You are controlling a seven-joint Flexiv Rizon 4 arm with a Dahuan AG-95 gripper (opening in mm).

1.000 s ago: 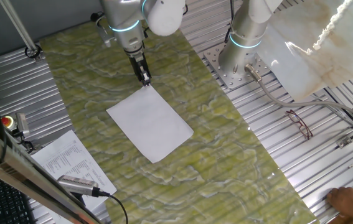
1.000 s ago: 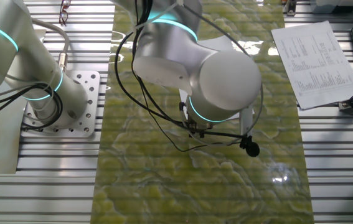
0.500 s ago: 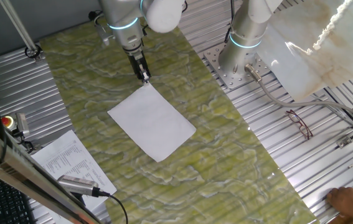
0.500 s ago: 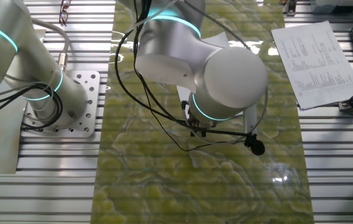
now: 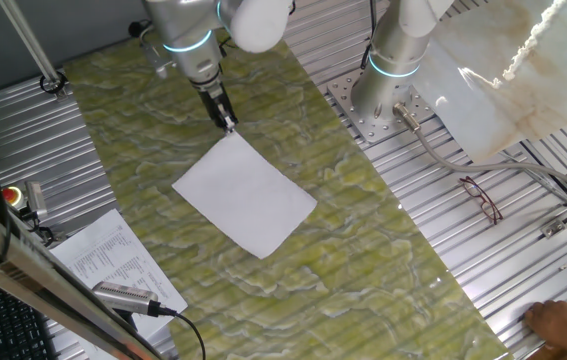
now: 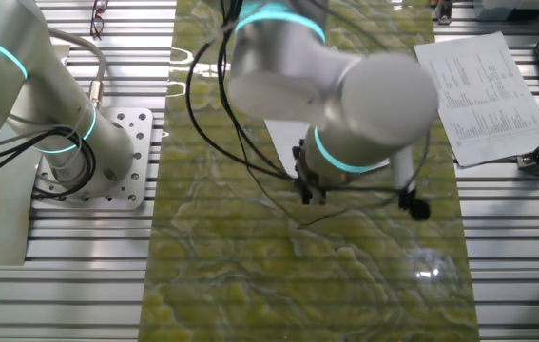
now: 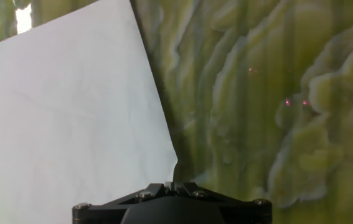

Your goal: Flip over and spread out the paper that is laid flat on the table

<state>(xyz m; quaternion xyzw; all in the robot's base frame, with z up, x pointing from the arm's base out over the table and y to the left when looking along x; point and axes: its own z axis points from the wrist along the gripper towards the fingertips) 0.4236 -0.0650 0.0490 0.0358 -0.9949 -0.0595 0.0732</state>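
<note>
The blank white paper (image 5: 246, 195) lies on the green-yellow marbled table (image 5: 363, 250), with its far corner raised a little. My gripper (image 5: 228, 124) is shut on that far corner. In the hand view the paper (image 7: 64, 118) fills the left side, and its corner runs into the closed jaws of the gripper (image 7: 176, 182), with the table (image 7: 257, 93) to the right. In the other fixed view my arm hides most of the paper (image 6: 281, 136); the gripper (image 6: 309, 193) hangs below the wrist over the table (image 6: 231, 285).
A printed text sheet (image 5: 113, 265) lies on the ribbed metal at the front left, also in the other fixed view (image 6: 483, 81). A second arm's base (image 5: 378, 100) stands at the right. Glasses (image 5: 481, 198) and a beige slab (image 5: 503, 80) lie beyond it. A hand (image 5: 563, 322) shows at the bottom right.
My gripper has risen a little, holding the paper's corner. The paper's far corner has followed and the sheet has shifted slightly.
</note>
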